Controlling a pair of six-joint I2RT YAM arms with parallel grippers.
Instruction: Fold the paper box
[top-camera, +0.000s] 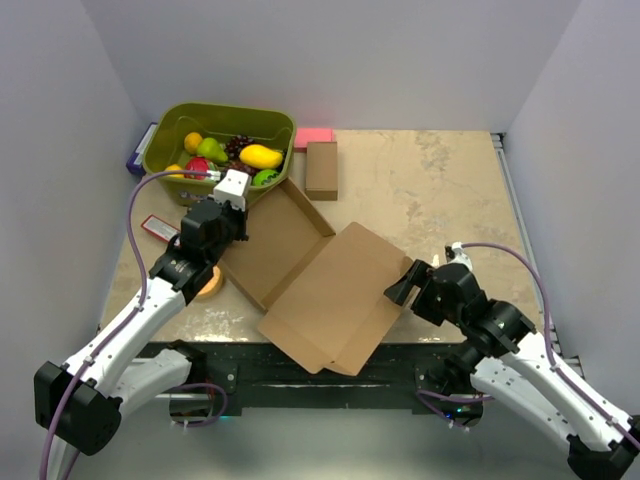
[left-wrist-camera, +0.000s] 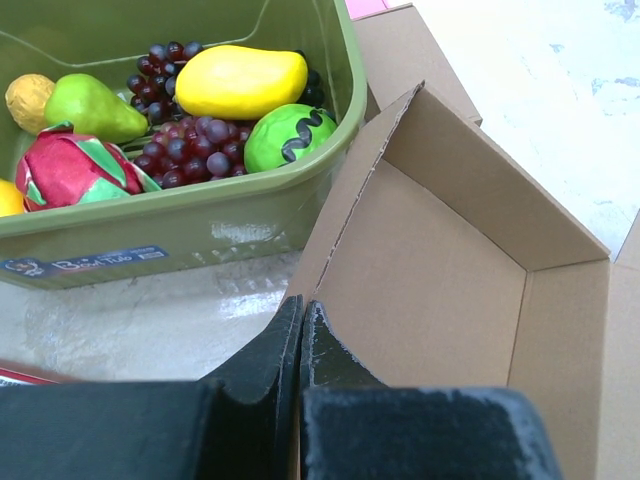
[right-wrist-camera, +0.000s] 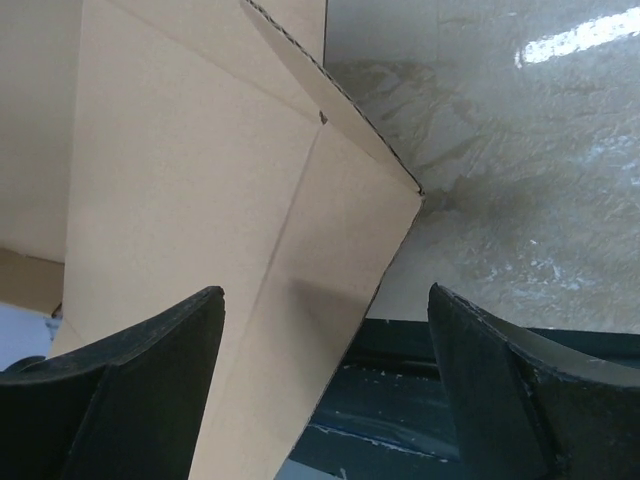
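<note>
The paper box (top-camera: 330, 290) is a brown cardboard sheet in the middle of the table. Its tray part, with raised walls, lies at the left, and the flat lid reaches past the table's near edge. My left gripper (top-camera: 226, 226) is shut on the tray's left wall. In the left wrist view the gripper (left-wrist-camera: 300, 322) pinches the edge of the box (left-wrist-camera: 440, 270). My right gripper (top-camera: 402, 288) is open at the lid's right edge. In the right wrist view the lid's corner flap (right-wrist-camera: 200, 200) lies between the spread jaws of the gripper (right-wrist-camera: 325, 300).
A green bin (top-camera: 225, 110) of toy fruit stands at the back left, close to the tray; it also shows in the left wrist view (left-wrist-camera: 200, 215). A small brown box (top-camera: 321, 170) and a pink block (top-camera: 313, 137) lie behind. A round wooden disc (top-camera: 210, 283) and a red card (top-camera: 158, 229) lie at the left.
</note>
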